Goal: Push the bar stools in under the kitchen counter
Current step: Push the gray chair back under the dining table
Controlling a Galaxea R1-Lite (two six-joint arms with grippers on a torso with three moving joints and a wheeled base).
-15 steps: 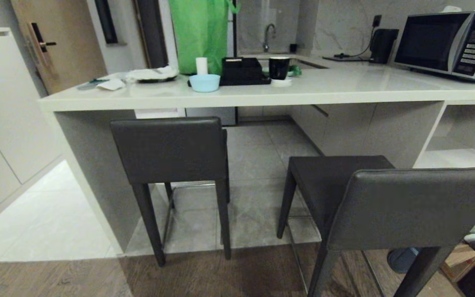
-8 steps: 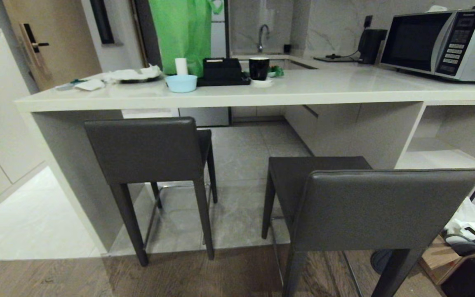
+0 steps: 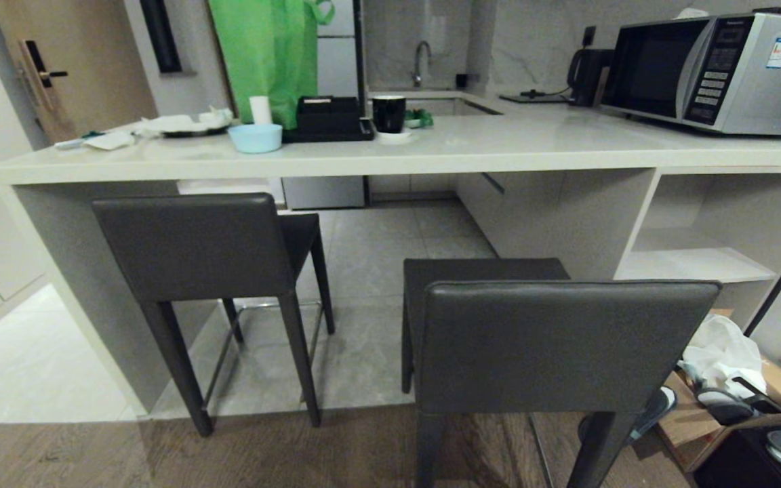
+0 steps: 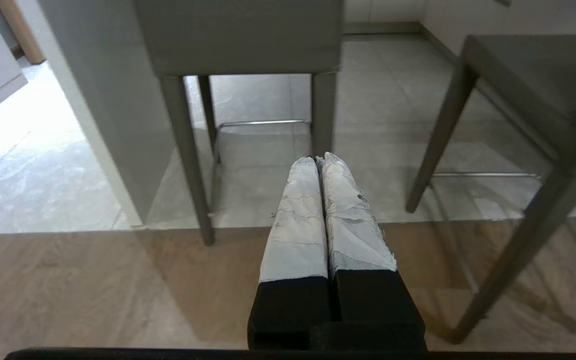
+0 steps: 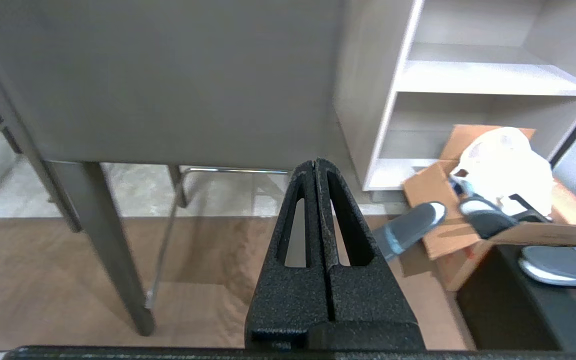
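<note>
Two dark grey bar stools stand in front of the pale kitchen counter (image 3: 472, 146). The left stool (image 3: 194, 247) sits partly under the slab, its backrest just below the counter edge. The right stool (image 3: 563, 346) stands farther out on the wood floor, close to me, its seat clear of the counter. Neither arm shows in the head view. My left gripper (image 4: 318, 160), with white-wrapped fingers, is shut and empty, pointing at the left stool's legs (image 4: 324, 110). My right gripper (image 5: 315, 162) is shut and empty, low behind the right stool's backrest (image 5: 168, 80).
On the counter stand a microwave (image 3: 716, 71), a blue bowl (image 3: 255, 137), a black mug (image 3: 388, 113), a black tray and a green bag (image 3: 265, 57). White shelves (image 3: 695, 264) fill the counter's right end. A cardboard box (image 5: 488, 200) with slippers and a white bag lies on the floor at right.
The whole scene has shifted left in the head view, so the camera has turned or driven right; the right stool is now nearer the picture's centre. Stools themselves have not moved.
</note>
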